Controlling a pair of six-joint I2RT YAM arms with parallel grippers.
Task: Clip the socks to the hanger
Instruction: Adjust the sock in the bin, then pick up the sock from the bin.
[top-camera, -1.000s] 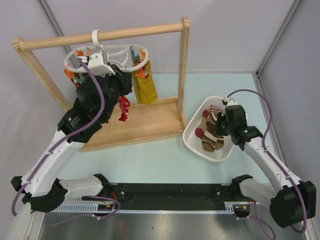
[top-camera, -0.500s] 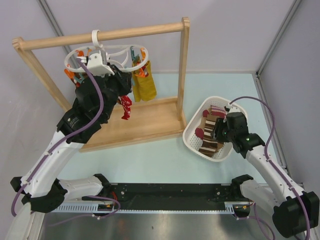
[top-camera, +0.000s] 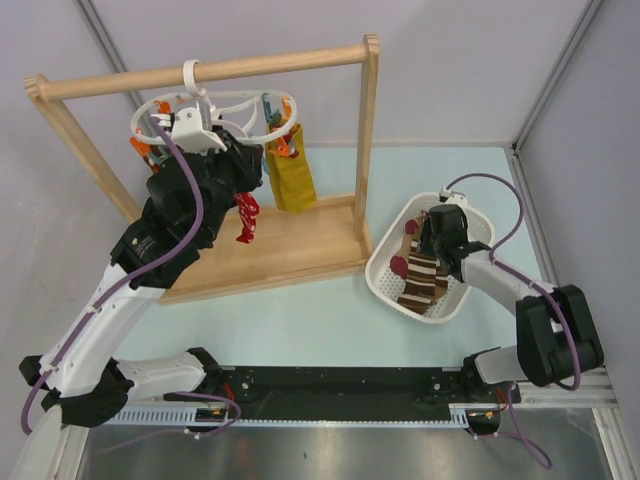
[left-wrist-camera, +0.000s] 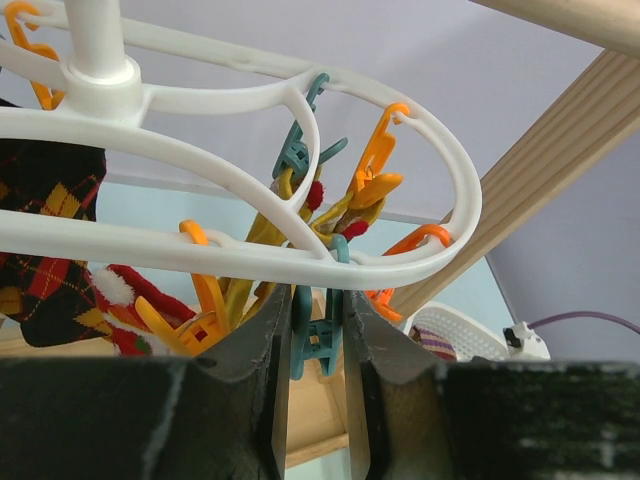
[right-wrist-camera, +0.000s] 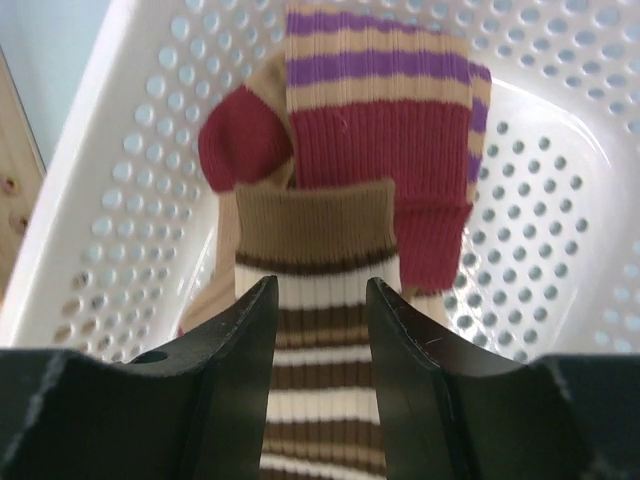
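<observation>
The white oval hanger (top-camera: 228, 103) hangs by its hook on the wooden rail. My left gripper (top-camera: 235, 152) is up under its ring (left-wrist-camera: 200, 255) and is shut on a teal peg (left-wrist-camera: 320, 340). The red sock with white pattern (top-camera: 246, 217) hangs from the hanger; its edge shows in the left wrist view (left-wrist-camera: 130, 300). My right gripper (top-camera: 432, 240) is open over the basket, its jaws (right-wrist-camera: 320, 300) on either side of a brown sock with cream stripes (right-wrist-camera: 318, 235), which also shows in the top view (top-camera: 420, 282).
The white perforated basket (top-camera: 384, 282) also holds a maroon and tan sock with purple stripes (right-wrist-camera: 380, 120). A mustard-yellow sock (top-camera: 291, 175) and a black diamond sock (left-wrist-camera: 45, 250) hang on the hanger. The wooden rail frame (top-camera: 370, 130) stands on a wooden base (top-camera: 300, 250).
My right gripper has moved and come down lower over the basket, above the brown striped sock. My left gripper stays at the hanger; the red sock has swayed a little.
</observation>
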